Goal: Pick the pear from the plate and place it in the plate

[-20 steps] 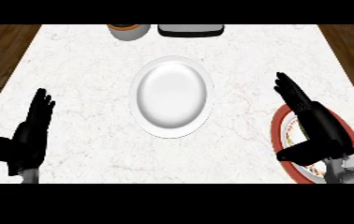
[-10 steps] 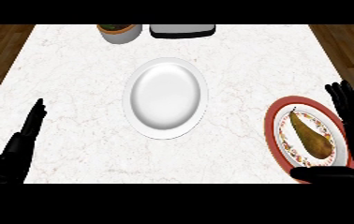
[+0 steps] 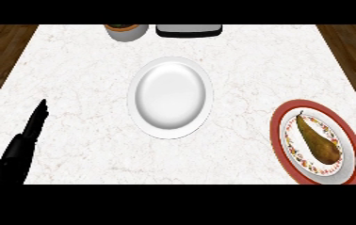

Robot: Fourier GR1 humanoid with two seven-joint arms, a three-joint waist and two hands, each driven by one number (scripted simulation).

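the pear (image 3: 318, 143) lies untouched on the red-rimmed patterned plate (image 3: 280, 139) at the desk's (image 3: 83, 97) right edge, so the pick has not begun. only the left hand (image 3: 24, 141) shows, open with straight fingers, at the lower left. the pear's long axis runs up-left to down-right, stem up-left. next, a hand must reach the pear, then carry it to the white plate (image 3: 170, 97) at centre.
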